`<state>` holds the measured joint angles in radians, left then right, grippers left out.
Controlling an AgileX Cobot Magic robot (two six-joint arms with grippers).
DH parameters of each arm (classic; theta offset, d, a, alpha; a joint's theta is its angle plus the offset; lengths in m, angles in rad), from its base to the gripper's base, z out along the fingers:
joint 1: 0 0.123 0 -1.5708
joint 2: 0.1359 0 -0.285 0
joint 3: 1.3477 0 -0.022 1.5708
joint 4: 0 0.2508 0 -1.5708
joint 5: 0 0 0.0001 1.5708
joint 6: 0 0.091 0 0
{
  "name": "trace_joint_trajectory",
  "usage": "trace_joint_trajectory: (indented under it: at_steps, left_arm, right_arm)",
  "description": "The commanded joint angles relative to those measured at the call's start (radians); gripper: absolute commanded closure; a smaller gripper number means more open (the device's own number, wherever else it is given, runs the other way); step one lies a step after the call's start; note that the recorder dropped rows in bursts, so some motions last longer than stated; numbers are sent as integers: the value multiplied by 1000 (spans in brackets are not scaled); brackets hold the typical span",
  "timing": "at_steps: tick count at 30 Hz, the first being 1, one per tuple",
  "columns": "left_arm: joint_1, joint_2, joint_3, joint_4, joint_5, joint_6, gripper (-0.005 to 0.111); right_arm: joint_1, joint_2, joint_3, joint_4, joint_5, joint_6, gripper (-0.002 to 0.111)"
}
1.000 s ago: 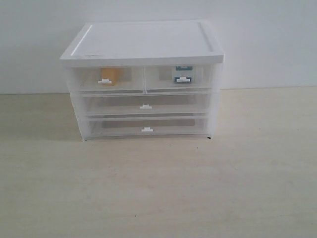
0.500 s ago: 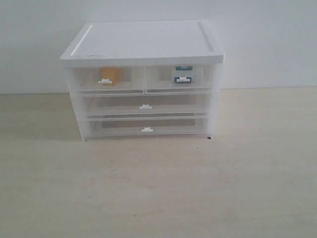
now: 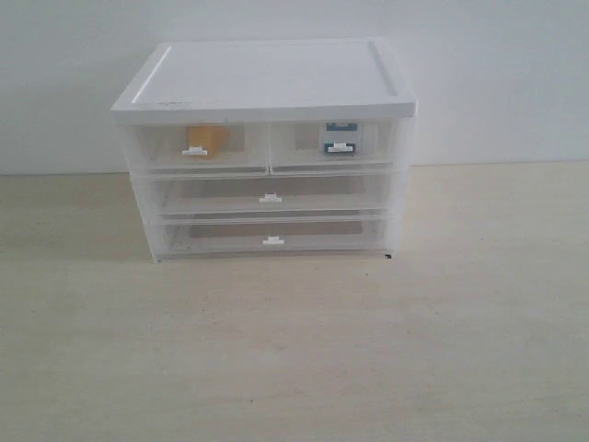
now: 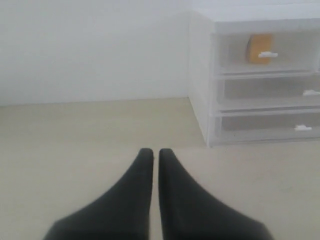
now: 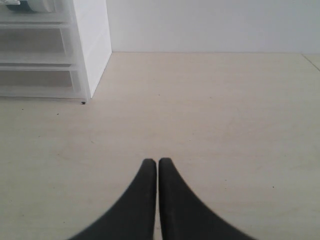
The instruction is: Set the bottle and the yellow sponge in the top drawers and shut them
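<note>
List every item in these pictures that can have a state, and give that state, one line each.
top left drawer, shut
top right drawer, shut
yellow sponge, inside the top left drawer
bottle, inside the top right drawer
middle drawer, shut
bottom drawer, shut
left gripper, shut, holding nothing
right gripper, shut, holding nothing

Across the exterior views nothing has visibly changed — the top drawers [image 3: 241, 153], the yellow sponge [image 3: 207, 140] and the bottle [image 3: 340, 138] look alike in each. Any difference is too slight to tell.

Left gripper [image 4: 151, 152] and right gripper [image 5: 158, 162] each have 2 black tapered fingers [image 4: 125, 205].
</note>
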<state>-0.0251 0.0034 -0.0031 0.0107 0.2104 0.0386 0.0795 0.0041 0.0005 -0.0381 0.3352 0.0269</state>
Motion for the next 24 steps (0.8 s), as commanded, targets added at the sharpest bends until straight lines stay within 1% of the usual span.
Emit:
trace_joint_trajectory:
  at_steps: [1, 10, 24]
  left_arm:
    - [4, -3, 3, 14, 71, 23, 103]
    - [4, -3, 3, 9, 96, 4, 103]
    - [4, -3, 3, 9, 96, 8, 103]
  right_arm:
    - [1, -4, 0, 2, -5, -4, 108]
    - [1, -4, 0, 2, -5, -4, 108]
    - [1, -4, 0, 2, -5, -4, 108]
